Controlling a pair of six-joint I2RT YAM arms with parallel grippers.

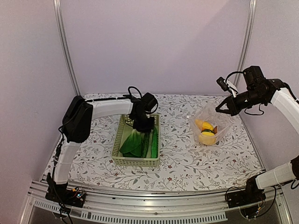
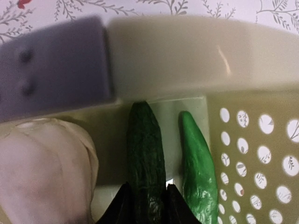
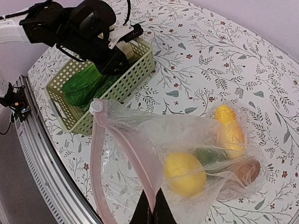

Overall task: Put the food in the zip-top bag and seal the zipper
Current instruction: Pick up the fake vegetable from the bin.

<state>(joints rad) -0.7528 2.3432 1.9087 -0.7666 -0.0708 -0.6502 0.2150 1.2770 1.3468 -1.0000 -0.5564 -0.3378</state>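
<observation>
The left gripper point(image 1: 141, 127) reaches down into the pale green basket point(image 1: 135, 161). In the left wrist view its jaws point(image 2: 147, 205) press both sides of a dark green cucumber point(image 2: 145, 149). A lighter green piece point(image 2: 198, 163) lies to its right and the white stem of the bok choy point(image 2: 42, 168) to its left. The right gripper point(image 3: 153, 211) is shut on the pink zipper strip point(image 3: 121, 135) of the zip-top bag point(image 3: 154, 135), holding its mouth up. Inside the bag lie yellow fruits point(image 3: 184, 172), a green piece point(image 3: 210, 156) and a brown piece point(image 3: 247, 170).
The basket's cream rim point(image 2: 201, 56) runs across the top of the left wrist view, its perforated wall point(image 2: 261, 149) to the right. The zipper's slider point(image 3: 96, 107) sits at the strip's far end. Between basket and bag point(image 1: 210, 123) lies flowered tablecloth point(image 1: 175, 140).
</observation>
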